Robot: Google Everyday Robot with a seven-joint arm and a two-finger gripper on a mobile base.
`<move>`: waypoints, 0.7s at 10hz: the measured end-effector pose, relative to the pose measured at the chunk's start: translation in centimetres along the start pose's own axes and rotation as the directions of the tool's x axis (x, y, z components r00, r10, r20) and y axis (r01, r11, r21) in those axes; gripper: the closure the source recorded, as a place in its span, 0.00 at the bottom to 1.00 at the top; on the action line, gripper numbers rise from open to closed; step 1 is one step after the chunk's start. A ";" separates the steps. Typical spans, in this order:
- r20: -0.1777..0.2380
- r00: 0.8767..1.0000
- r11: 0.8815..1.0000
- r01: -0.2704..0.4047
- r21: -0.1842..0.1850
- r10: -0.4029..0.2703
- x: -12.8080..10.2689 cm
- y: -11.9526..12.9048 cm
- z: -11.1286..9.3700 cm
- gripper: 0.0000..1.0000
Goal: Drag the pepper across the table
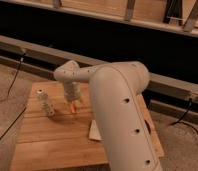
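Reaching down to the worktop (47, 142), the claw (73, 101) stands directly over the pepper (72, 107).
Claw fingers are spread; contact with the pepper cannot be confirmed. The orange-red pepper lies near the worktop's middle, near but apart from the clear bottle (45, 102). A white block (94, 132) is partly hidden behind the arm.
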 end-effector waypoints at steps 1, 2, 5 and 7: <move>-0.006 1.000 1.000 0.007 0.003 -0.007 -0.5 0.2 0.3 0.35; -0.012 1.000 1.000 0.014 0.004 -0.014 -1.1 0.4 0.8 0.35; -0.029 0.999 1.000 0.019 -0.001 -0.019 -2.4 0.6 2.2 0.35; -0.037 0.999 1.000 0.018 -0.007 -0.018 -2.9 0.6 3.1 0.36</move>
